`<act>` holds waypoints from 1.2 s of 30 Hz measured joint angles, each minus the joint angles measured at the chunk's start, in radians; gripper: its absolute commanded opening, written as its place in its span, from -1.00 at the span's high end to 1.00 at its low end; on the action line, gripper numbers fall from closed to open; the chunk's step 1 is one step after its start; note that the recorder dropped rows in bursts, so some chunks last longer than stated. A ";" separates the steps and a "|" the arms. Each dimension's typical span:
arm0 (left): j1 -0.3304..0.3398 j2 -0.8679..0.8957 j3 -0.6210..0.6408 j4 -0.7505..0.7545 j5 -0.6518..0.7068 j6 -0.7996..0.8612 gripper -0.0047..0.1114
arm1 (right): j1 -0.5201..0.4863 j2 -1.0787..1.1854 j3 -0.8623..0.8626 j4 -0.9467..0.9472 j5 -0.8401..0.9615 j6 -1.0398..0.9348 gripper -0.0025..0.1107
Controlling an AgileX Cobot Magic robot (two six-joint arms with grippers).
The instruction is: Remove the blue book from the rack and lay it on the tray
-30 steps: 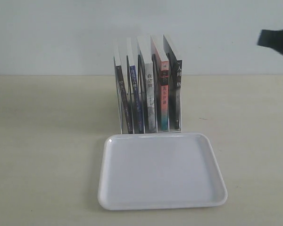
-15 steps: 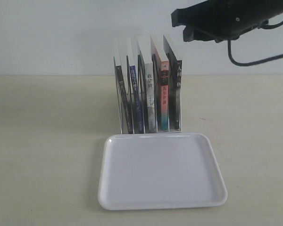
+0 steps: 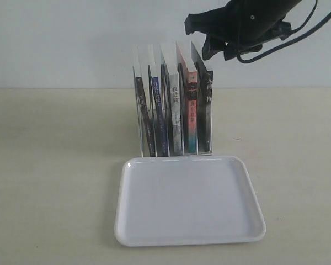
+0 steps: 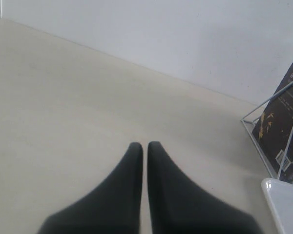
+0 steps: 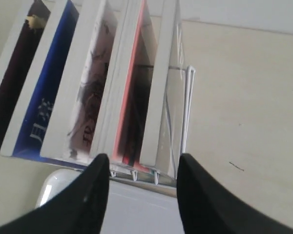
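Observation:
The rack [image 3: 142, 144] stands upright behind the tray [image 3: 190, 201] and holds several books. The blue book [image 3: 157, 107] is second from the left, its blue spine facing the tray. My right gripper [image 3: 207, 38] hovers above the rack's right end, touching nothing. In the right wrist view this gripper [image 5: 142, 163] is open over the red-edged and rightmost books, and the blue book [image 5: 46, 92] lies off to one side of it, with the tray [image 5: 136, 212] below. My left gripper [image 4: 144, 146] is shut and empty over bare table. It is out of the exterior view.
A dark-covered book [image 4: 283, 126] fills the rack's end slot behind the wire [image 4: 263, 105], with the tray's corner [image 4: 283, 204] beside it. A red-spined book [image 3: 191, 110] and a black one [image 3: 208, 105] stand right of the blue one. A white wall lies behind the table.
My right arm has swung in from the right edge of the exterior view to above the rack's right end. The books and tray have not moved.

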 measured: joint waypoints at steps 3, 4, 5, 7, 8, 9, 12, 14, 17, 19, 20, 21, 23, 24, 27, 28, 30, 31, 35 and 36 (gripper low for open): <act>0.000 0.000 0.000 0.000 0.000 0.000 0.85 | 0.000 0.027 -0.002 0.015 0.006 0.002 0.20; 0.000 0.000 0.000 0.000 0.000 0.000 0.85 | 0.000 0.036 -0.002 0.022 0.006 0.002 0.20; 0.000 0.000 0.000 0.000 0.000 0.000 0.85 | 0.000 0.042 -0.004 0.026 0.006 0.002 0.20; 0.000 0.000 0.000 0.000 0.000 0.000 0.85 | 0.000 0.055 -0.004 0.029 0.003 0.002 0.20; 0.000 0.000 0.000 0.000 0.000 0.000 0.85 | 0.000 0.059 -0.004 0.031 -0.001 0.004 0.20; 0.000 0.000 0.000 0.000 0.000 0.000 0.85 | 0.000 0.067 -0.004 0.032 -0.006 0.004 0.20; 0.000 0.000 0.000 0.000 0.000 0.000 0.85 | 0.000 0.081 -0.004 0.035 -0.025 0.006 0.20; 0.000 0.000 0.000 0.000 0.000 0.000 0.85 | 0.000 0.085 -0.004 0.035 -0.037 0.006 0.20; 0.000 0.000 0.000 0.000 0.000 0.000 0.85 | 0.000 0.097 -0.004 0.022 -0.043 0.006 0.20; 0.000 0.000 0.000 0.000 0.000 0.000 0.85 | 0.000 0.102 -0.004 0.005 -0.047 0.006 0.20; 0.000 0.000 0.000 0.000 0.000 0.000 0.85 | 0.000 0.103 -0.004 -0.006 -0.047 0.009 0.20; 0.000 0.000 0.000 0.000 0.000 0.000 0.85 | 0.000 0.105 -0.004 -0.013 -0.052 0.013 0.20; 0.000 0.000 0.000 0.000 0.000 0.000 0.85 | 0.000 0.107 -0.004 -0.017 -0.066 0.015 0.20; 0.000 0.000 0.000 0.000 0.000 0.000 0.85 | 0.000 0.109 -0.004 -0.019 -0.076 0.015 0.20; 0.000 0.000 0.000 0.000 0.000 0.000 0.85 | 0.000 0.116 -0.004 -0.021 -0.110 0.024 0.20; 0.000 0.000 0.000 0.000 0.000 0.000 0.85 | 0.000 0.121 -0.004 -0.021 -0.119 0.027 0.20; 0.000 0.000 0.000 0.000 0.000 0.000 0.85 | 0.000 0.133 -0.004 -0.023 -0.126 0.031 0.20; 0.000 0.000 0.000 0.000 0.000 0.000 0.85 | 0.000 0.140 -0.004 -0.023 -0.131 0.031 0.20; 0.000 0.000 0.000 0.000 0.000 0.000 0.85 | 0.000 0.161 -0.004 -0.023 -0.145 0.039 0.27; 0.000 0.000 0.000 0.000 0.000 0.000 0.85 | 0.000 0.166 -0.004 -0.023 -0.147 0.039 0.38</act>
